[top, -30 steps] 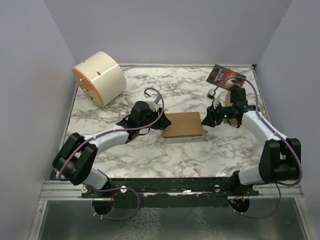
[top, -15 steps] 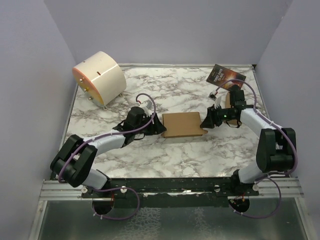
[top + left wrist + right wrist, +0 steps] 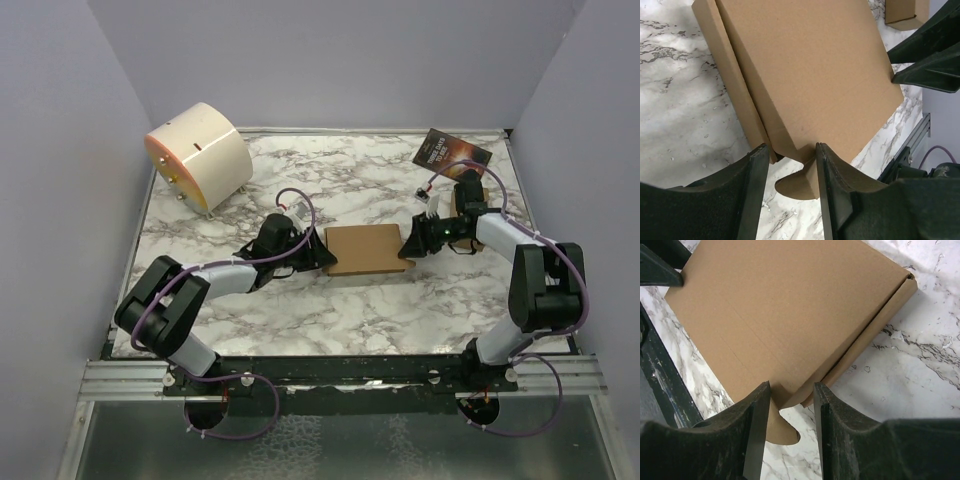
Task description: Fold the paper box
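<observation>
arms (image 3: 225, 275): white links, black joints | fingers (image 3: 752, 200): matte black, wedge-shaped | cables (image 3: 936, 148): purple, looping behind the fingers

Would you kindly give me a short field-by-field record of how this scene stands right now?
surface: marble table
paper box: walls up, lid down, lying mid-table
left claw: astride the box's left-end corner, a rounded tab poking out below; grip unclear
right claw: astride the right-end corner; grip unclear
dark booklet: far right corner
smaller cardboard box: near the booklet, behind the right arm
cream drum: far left corner
</observation>
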### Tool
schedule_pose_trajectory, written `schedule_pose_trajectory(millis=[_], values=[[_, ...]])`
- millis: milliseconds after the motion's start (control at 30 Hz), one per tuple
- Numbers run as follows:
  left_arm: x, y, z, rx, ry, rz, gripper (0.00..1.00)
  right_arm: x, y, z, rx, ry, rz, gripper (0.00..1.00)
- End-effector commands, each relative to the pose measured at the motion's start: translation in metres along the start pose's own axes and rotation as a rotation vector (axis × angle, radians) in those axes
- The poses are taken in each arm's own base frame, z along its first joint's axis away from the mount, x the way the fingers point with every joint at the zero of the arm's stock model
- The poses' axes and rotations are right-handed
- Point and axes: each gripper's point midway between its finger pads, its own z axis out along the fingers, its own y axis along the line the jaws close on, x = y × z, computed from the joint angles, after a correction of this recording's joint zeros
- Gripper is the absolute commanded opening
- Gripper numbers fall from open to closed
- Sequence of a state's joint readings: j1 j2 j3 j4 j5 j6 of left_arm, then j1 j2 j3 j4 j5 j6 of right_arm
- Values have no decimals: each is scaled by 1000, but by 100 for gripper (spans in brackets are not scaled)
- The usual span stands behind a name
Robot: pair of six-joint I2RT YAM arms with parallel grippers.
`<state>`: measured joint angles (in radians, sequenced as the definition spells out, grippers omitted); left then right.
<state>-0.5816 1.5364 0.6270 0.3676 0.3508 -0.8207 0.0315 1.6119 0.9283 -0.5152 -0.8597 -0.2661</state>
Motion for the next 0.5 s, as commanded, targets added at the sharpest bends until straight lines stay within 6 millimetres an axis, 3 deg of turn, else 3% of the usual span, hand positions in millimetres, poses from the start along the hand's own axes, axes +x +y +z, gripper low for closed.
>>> schedule_pose_trajectory(millis=[0,467], values=[[-8,-17,3,70,-6,-13,44,-10,0,3,-36,-16,-7,39],[-7,-16,5,68,3,-30,36,-9,3,6,-71,-14,9,31]])
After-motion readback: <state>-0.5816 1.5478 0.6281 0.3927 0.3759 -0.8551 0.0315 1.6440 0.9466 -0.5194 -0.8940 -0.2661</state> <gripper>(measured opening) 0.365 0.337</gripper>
